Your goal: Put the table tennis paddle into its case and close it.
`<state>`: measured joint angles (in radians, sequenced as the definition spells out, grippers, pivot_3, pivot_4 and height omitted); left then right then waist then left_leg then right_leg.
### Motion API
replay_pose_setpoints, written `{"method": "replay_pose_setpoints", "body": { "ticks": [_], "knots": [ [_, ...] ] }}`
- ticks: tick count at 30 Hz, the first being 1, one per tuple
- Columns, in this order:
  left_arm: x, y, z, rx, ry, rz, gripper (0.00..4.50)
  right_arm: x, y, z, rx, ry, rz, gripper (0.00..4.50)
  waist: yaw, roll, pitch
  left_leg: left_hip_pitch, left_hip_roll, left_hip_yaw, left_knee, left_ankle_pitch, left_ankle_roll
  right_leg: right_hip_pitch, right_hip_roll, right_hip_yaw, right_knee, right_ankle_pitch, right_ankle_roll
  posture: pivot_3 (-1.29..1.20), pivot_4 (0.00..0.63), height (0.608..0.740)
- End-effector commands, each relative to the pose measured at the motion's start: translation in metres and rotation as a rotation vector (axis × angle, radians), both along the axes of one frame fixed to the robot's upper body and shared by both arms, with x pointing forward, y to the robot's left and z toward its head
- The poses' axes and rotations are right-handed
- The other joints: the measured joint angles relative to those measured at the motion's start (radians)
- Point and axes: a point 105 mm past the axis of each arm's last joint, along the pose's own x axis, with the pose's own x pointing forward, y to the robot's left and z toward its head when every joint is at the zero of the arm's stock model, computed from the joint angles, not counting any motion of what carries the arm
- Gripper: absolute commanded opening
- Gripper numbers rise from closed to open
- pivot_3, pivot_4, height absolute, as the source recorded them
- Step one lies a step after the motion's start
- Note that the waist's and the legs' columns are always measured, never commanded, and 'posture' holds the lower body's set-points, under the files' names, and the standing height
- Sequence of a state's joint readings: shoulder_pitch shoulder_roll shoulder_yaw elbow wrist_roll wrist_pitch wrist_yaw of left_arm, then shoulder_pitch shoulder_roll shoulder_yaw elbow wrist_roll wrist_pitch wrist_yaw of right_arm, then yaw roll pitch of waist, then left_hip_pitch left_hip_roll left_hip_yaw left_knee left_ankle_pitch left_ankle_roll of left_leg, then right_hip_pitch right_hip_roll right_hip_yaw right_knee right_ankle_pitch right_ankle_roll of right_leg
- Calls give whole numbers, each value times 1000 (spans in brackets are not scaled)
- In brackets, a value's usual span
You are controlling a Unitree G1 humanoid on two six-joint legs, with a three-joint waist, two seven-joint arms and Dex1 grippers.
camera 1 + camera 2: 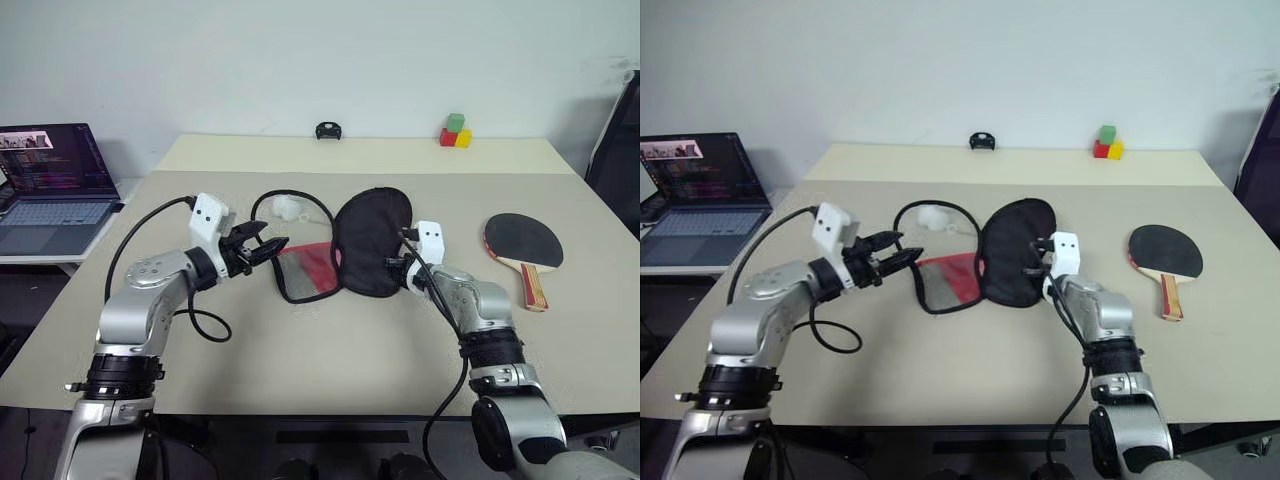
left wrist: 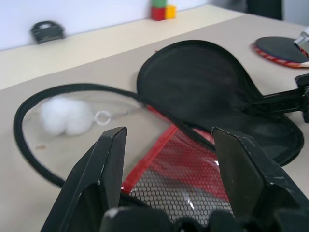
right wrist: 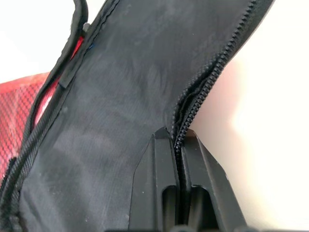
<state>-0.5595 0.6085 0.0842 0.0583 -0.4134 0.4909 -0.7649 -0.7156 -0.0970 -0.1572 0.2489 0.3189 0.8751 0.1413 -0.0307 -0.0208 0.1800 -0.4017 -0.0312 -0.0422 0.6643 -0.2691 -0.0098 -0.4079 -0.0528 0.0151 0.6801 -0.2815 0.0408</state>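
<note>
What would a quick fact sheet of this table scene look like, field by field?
paddle: table tennis paddle flat on the table, to the right of the case
case: case unzipped, black flap raised, red mesh half lying flat
right end effector: shut on the flap's zipper edge
left end effector: open, at the red mesh half
backdrop: laptop, coloured blocks

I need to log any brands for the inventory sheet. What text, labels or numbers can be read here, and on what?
None can be read.
Laptop screen: lines of text, too small to read.
Case: no lettering legible on the open black flap or red mesh.
Table tennis paddle: no readable mark.
</note>
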Motion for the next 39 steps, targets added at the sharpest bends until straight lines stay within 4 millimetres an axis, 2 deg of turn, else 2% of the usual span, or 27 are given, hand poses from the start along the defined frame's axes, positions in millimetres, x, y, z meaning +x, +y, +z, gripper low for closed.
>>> {"method": "replay_pose_setpoints", "body": {
  "ticks": [1,6,10,13,19,29,35,39],
  "knots": [
    [-4,-15,13,16,-55,-72,3064,-11,-10,13,28,-25,-48,17,0,0,0,0,0,0,0,0,0,0,0,0,0,0,0,0,150,740],
    [-5,-28,12,18,-50,-130,3064,-26,-19,13,34,-5,-79,17,-1,0,0,0,0,0,0,0,1,0,0,0,0,0,0,0,150,740],
    [-5,-48,10,17,-40,-206,3064,-39,-40,13,34,9,-118,17,2,0,0,0,0,0,0,0,1,0,0,0,0,0,0,0,150,740],
    [-4,-58,10,12,-38,-244,3064,-42,-58,15,18,16,-153,17,3,0,0,0,-1,0,0,0,1,1,0,0,0,0,0,0,150,740],
    [-3,-66,10,12,-44,-269,3064,-45,-73,17,-5,24,-173,17,-3,0,0,1,0,1,0,0,1,1,1,0,0,0,0,0,150,740],
    [-2,-68,10,8,-45,-273,3064,-45,-68,10,-18,60,-120,17,-2,0,0,1,0,1,0,0,2,1,1,1,0,0,0,0,150,740],
    [-3,-67,8,3,-41,-265,3064,-37,-77,13,-39,40,-133,17,-2,0,0,1,0,1,0,0,2,1,1,1,0,0,0,0,150,740],
    [-3,-67,8,2,-40,-260,3064,-32,-81,16,-52,22,-132,1012,-2,0,0,1,0,1,0,0,2,1,1,1,0,0,0,0,150,740]
  ]
}}
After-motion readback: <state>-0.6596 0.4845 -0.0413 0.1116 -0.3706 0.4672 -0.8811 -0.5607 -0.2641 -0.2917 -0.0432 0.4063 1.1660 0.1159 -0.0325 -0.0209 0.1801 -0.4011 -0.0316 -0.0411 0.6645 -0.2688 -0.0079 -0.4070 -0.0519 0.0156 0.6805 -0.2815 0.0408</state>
